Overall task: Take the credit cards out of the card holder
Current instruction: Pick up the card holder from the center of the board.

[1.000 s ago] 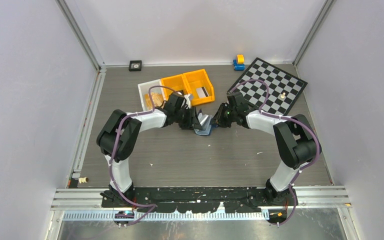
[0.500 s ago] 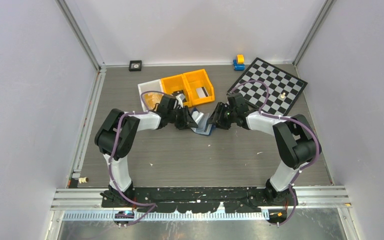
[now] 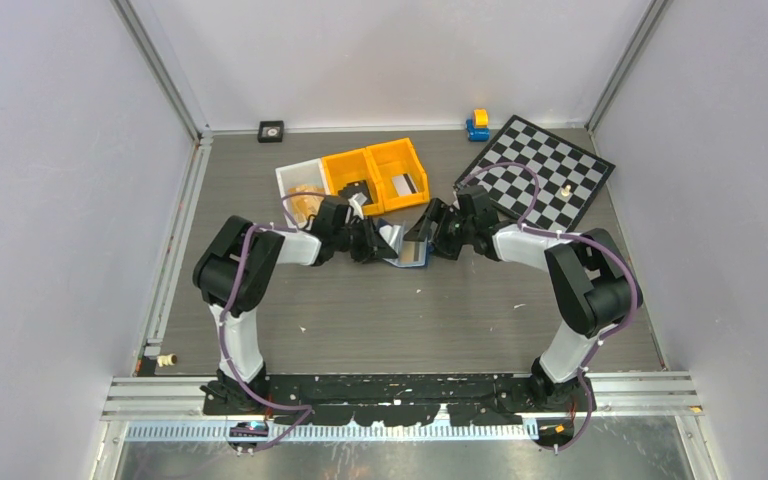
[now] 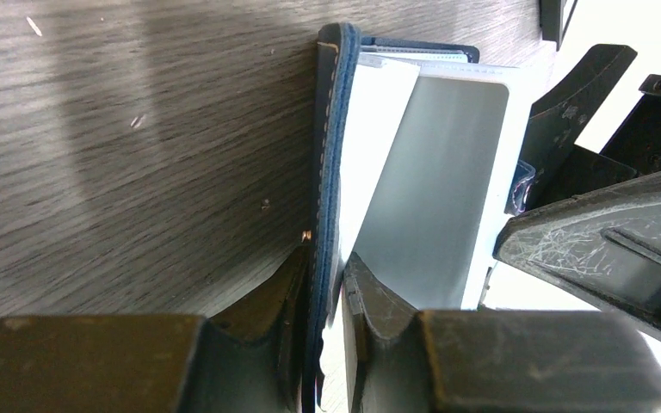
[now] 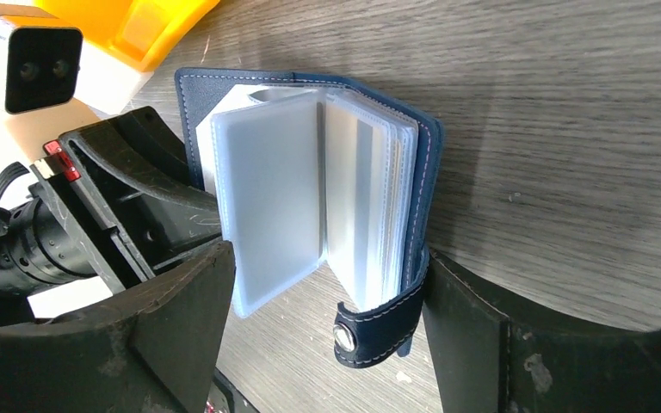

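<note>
The navy card holder [image 3: 410, 252] stands open on edge on the table between both grippers. My left gripper [image 3: 374, 243] is shut on its navy cover [image 4: 329, 172], pinching that edge between the fingertips. The frosted inner sleeves [image 5: 275, 189] fan out, and the snap tab [image 5: 370, 323] hangs at the near corner. My right gripper [image 5: 327, 318] is open wide, one finger on each side of the holder, the right finger [image 5: 482, 318] against the navy back. A tan card with a dark stripe shows through the sleeves. A grey card-like piece [image 3: 404, 184] lies in the right orange bin.
Two orange bins [image 3: 332, 163] and a white bin [image 3: 287, 177] stand just behind the grippers. A chessboard [image 3: 545, 175] lies at the back right with a blue and yellow toy [image 3: 477, 124] beside it. A small black square [image 3: 271, 130] sits at the back wall.
My right gripper has opened wide. My left gripper has closed on the holder's cover and drawn slightly left, and the holder now stands spread open.
</note>
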{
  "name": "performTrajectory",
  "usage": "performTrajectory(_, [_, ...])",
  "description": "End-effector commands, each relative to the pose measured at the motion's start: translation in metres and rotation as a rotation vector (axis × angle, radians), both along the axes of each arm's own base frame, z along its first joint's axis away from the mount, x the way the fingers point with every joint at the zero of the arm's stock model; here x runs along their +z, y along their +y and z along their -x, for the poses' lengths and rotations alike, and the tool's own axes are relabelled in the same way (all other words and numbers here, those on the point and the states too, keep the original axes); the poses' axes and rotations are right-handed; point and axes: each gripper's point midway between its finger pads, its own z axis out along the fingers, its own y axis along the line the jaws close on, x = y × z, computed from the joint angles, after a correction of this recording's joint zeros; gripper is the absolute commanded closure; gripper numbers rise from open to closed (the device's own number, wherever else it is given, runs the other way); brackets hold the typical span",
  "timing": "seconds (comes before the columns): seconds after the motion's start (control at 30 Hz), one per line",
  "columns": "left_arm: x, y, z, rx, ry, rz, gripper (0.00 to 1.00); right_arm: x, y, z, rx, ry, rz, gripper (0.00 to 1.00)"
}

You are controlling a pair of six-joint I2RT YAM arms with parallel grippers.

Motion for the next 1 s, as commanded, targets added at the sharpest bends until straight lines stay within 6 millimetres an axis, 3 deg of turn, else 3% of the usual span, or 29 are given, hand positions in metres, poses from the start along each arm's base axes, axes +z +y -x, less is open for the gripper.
performTrajectory(0.0, [0.006, -0.004, -0.006, -0.001, -0.020, 0.050, 0.79, 0.006, 0.006, -0.005, 0.006, -0.015, -0.051, 0.19])
performTrajectory(0.3, [0.005, -0.003, -0.007, 0.005, -0.014, 0.052, 0.79, 0.011, 0.003, -0.007, -0.019, -0.020, -0.106, 0.15])
performTrajectory(0.6, [0.005, -0.003, -0.007, 0.003, -0.012, 0.055, 0.79, 0.006, 0.002, -0.008, -0.016, -0.003, -0.088, 0.65])
performTrajectory(0.8, [0.007, -0.001, -0.007, 0.006, -0.017, 0.055, 0.76, 0.000, 0.002, -0.008, -0.001, 0.018, -0.057, 0.89])
performTrajectory(0.87, [0.008, 0.002, -0.008, 0.015, -0.022, 0.051, 0.66, -0.001, 0.001, -0.008, 0.003, 0.018, -0.048, 0.98])
performTrajectory(0.97, [0.009, 0.009, -0.010, 0.040, -0.033, 0.028, 0.39, 0.005, 0.000, -0.008, 0.013, -0.004, -0.038, 0.99])
